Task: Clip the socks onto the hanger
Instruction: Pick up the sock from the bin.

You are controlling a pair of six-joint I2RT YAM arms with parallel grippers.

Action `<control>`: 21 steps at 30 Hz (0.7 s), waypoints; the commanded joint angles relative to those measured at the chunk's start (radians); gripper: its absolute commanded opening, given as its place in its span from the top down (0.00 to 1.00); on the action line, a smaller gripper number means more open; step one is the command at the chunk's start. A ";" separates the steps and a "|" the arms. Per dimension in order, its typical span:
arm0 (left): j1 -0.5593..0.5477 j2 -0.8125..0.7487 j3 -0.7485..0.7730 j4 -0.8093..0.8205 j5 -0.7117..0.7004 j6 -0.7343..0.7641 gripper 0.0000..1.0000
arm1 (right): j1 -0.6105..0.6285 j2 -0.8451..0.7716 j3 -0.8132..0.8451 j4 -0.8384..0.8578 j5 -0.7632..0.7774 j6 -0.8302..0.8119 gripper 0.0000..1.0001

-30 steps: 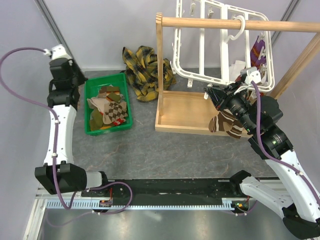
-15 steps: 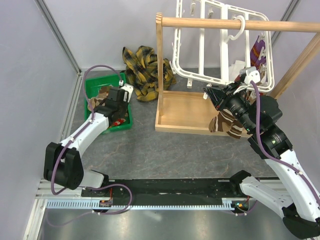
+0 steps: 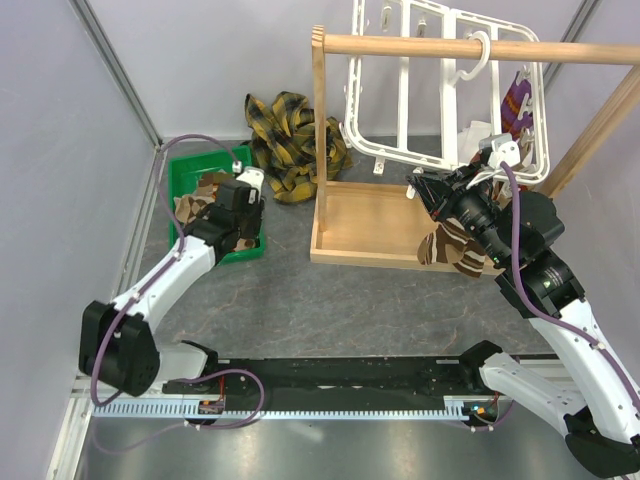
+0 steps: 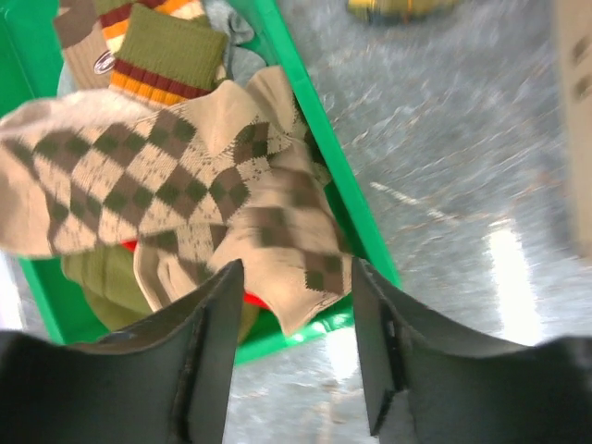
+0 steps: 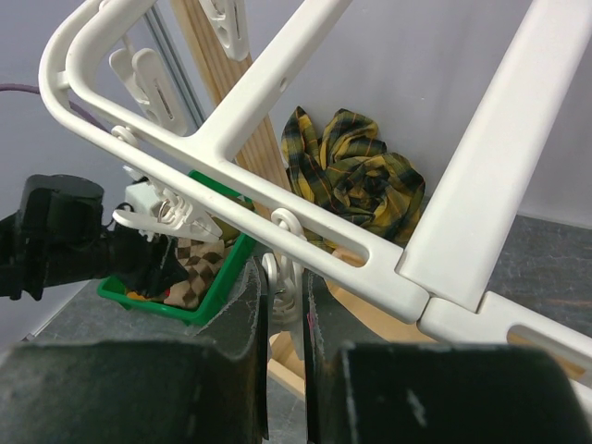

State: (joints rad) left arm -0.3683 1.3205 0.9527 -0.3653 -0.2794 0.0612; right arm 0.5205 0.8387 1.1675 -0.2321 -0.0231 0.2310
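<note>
Several socks [image 3: 195, 205] lie in a green bin [image 3: 185, 170]. In the left wrist view a brown-beige argyle sock [image 4: 185, 176] spreads over the bin's rim [image 4: 314, 111], with an olive orange-striped one [image 4: 171, 51] behind it. My left gripper [image 3: 228, 228] hovers open at the bin's near right corner [image 4: 294, 277], holding nothing. The white hanger [image 3: 405, 80] hangs from the wooden rod. My right gripper [image 5: 283, 287] is shut on one of its white clips [image 5: 280, 268] under the frame [image 5: 481, 176]. A brown white-striped sock [image 3: 450, 248] dangles below that arm; what holds it is hidden.
A yellow-and-black plaid cloth [image 3: 290, 135] lies behind the bin. The wooden rack's rod [image 3: 470, 47] spans the top right above its tray [image 3: 365, 225]. A purple patterned piece [image 3: 517, 100] hangs at the hanger's right side.
The left arm swung down from upright at the far left to the green bin, and its jaws opened. The right arm and the dangling sock have not moved.
</note>
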 commanded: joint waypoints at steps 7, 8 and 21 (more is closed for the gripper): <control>0.072 -0.254 -0.129 -0.023 -0.011 -0.609 0.38 | 0.001 -0.009 -0.008 -0.004 -0.020 -0.007 1.00; 0.086 -0.267 -0.152 -0.006 -0.001 -0.647 0.38 | 0.001 -0.010 -0.008 -0.004 -0.020 -0.007 1.00; 0.285 -0.156 -0.196 0.169 0.288 -0.138 0.36 | 0.001 -0.020 -0.012 -0.003 -0.034 -0.016 1.00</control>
State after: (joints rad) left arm -0.1505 1.1442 0.7105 -0.2737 -0.1173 -0.2874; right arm 0.5205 0.8318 1.1675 -0.2325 -0.0273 0.2302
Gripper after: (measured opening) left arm 0.645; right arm 0.151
